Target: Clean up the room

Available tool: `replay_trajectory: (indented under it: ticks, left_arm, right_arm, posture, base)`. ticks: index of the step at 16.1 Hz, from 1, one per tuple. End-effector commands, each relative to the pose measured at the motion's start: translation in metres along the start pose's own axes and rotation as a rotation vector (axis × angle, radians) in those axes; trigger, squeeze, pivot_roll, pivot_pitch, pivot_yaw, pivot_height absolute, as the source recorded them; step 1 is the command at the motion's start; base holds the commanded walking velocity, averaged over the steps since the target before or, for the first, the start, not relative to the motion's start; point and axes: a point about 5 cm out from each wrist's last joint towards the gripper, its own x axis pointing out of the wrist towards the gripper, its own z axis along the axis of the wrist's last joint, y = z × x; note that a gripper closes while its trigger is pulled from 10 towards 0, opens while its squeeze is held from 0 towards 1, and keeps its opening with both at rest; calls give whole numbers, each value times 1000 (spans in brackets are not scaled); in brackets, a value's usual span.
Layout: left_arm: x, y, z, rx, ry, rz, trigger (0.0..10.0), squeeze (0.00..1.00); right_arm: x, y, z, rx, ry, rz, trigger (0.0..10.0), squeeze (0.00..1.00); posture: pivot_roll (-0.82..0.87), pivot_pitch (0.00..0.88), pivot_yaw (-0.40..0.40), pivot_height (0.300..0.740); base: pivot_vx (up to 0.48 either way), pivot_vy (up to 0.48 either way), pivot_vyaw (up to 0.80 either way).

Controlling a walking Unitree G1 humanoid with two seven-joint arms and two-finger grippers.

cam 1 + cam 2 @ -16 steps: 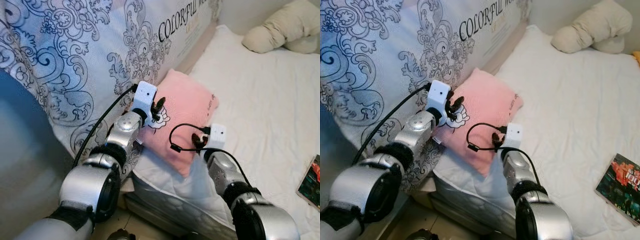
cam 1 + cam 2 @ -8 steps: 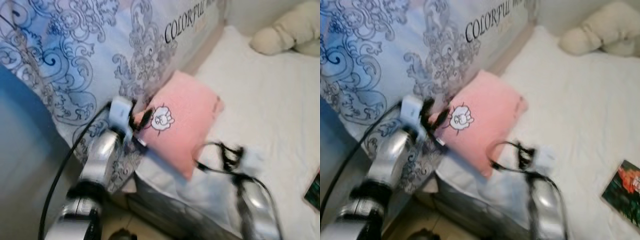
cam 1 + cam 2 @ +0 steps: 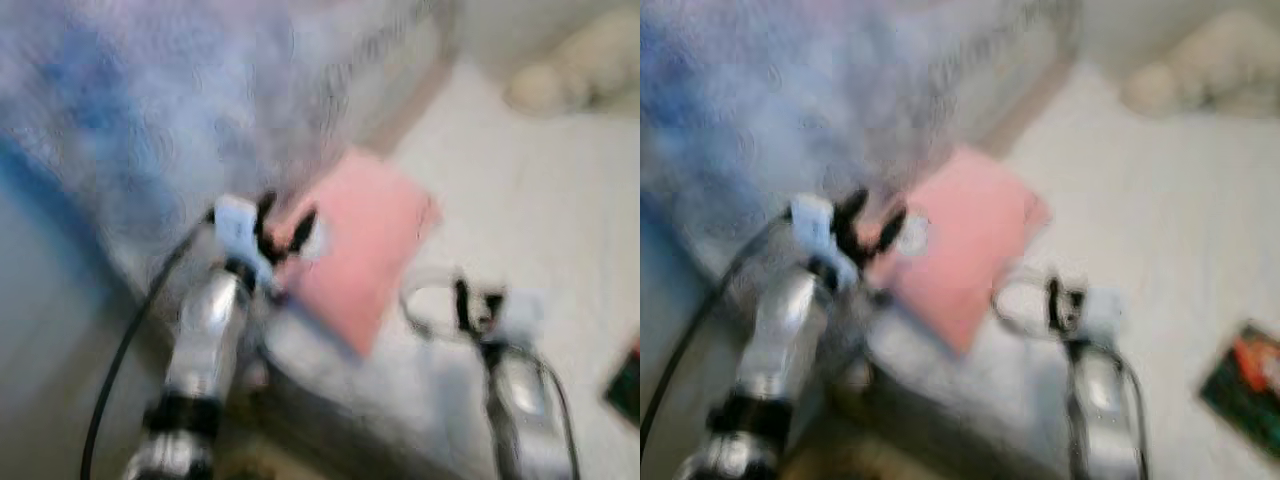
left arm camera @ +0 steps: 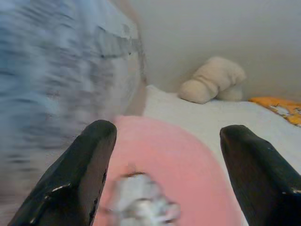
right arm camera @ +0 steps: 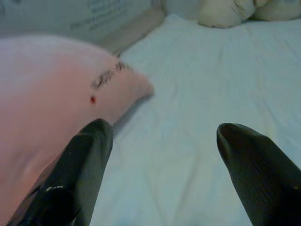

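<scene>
So far little of the tidying looks done: the pink pillow lies at the bed's near edge against the patterned mattress, with the left gripper and right gripper both spread and empty beside it.

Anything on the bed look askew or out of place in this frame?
The pink pillow lies crooked near the bed's edge, beside the propped-up mattress, far from the beige pillow at the far end. Something dark and colourful, too blurred to identify, lies loose on the sheet. Both hands are open near the pink pillow.
</scene>
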Motion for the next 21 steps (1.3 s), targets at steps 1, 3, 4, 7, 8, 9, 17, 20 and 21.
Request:
replay_trajectory:
  ticks: [1, 3, 4, 7, 8, 9, 17, 20, 21]
  left_arm:
    - [-1, -3, -4, 6, 27, -9, 10000, 0]
    - [-3, -4, -7, -14, 37, 2, 10000, 0]
    - [-3, -6, -7, -25, 31, 8, 10000, 0]
    - [-2, -12, -5, -61, 4, -10, 10000, 0]
    - [-3, -13, -6, -65, 1, -20, 10000, 0]
    - [-3, -15, -6, -64, 3, -29, 10000, 0]
    - [-7, -9, -30, -41, 138, 42, 10000, 0]
    - [-10, -2, -39, -53, 185, 101, 10000, 0]
    - [-10, -1, -40, -30, 198, 114, 10000, 0]
  right_arm:
    - [1, -1, 2, -1, 1, -18, 10000, 0]
    - [1, 3, 7, -24, -25, 4, 10000, 0]
    - [2, 4, 9, -31, -37, 6, 10000, 0]
    - [5, 5, 16, -48, -64, 1, 10000, 0]
    - [7, 6, 18, -80, -68, 9, 10000, 0]
    - [7, 8, 20, -103, -72, 23, 10000, 0]
    - [-1, 11, 24, -164, -81, 68, 10000, 0]
    - [-1, 13, 25, -156, -88, 80, 10000, 0]
    - [1, 14, 26, -156, -89, 83, 10000, 0]
  posture:
    - [71, 0, -10, 740]
    - [67, 0, -12, 740]
    - [68, 0, -12, 740]
    - [61, 0, -8, 740]
    - [56, 0, -7, 740]
    - [53, 0, -7, 740]
    - [37, 0, -27, 740]
    - [36, 0, -28, 740]
    - [39, 0, -27, 740]
  base:
    - [262, -398, 0]
    - [264, -399, 0]
    - [262, -398, 0]
    - [266, -398, 0]
    - [251, -405, 0]
    - [0, -416, 0]
    - [37, -47, -581]
    - [0, 0, -198]
    - [0, 0, 0]
